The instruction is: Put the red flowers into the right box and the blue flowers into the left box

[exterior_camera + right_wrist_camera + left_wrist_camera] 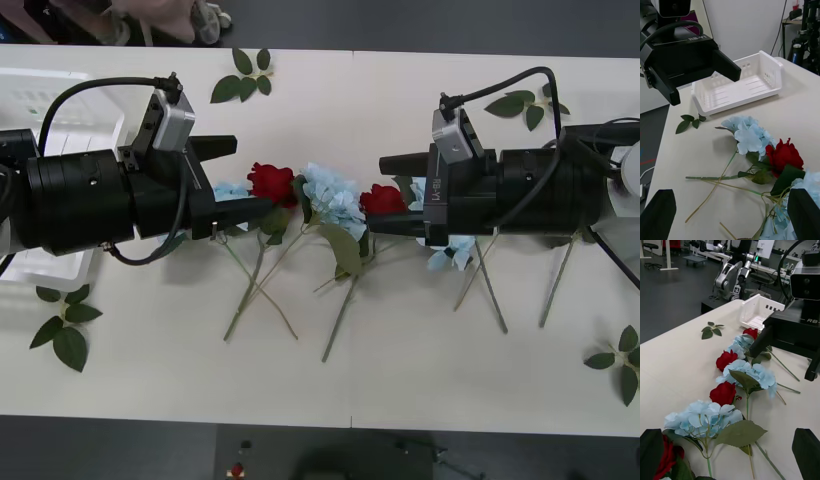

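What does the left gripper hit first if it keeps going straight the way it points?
Most likely the red rose lying just ahead of the left gripper's open fingers, with the blue flower right behind it. Gripper height above the table is unclear.

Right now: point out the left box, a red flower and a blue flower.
left box [771,67], right wrist view, end wall.
red flower [272,182], front view, head.
blue flower [335,197], front view, petal cluster.

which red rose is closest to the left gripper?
The red rose right at the open left gripper, beside its fingertips. The other red rose lies farther along, by the right gripper.
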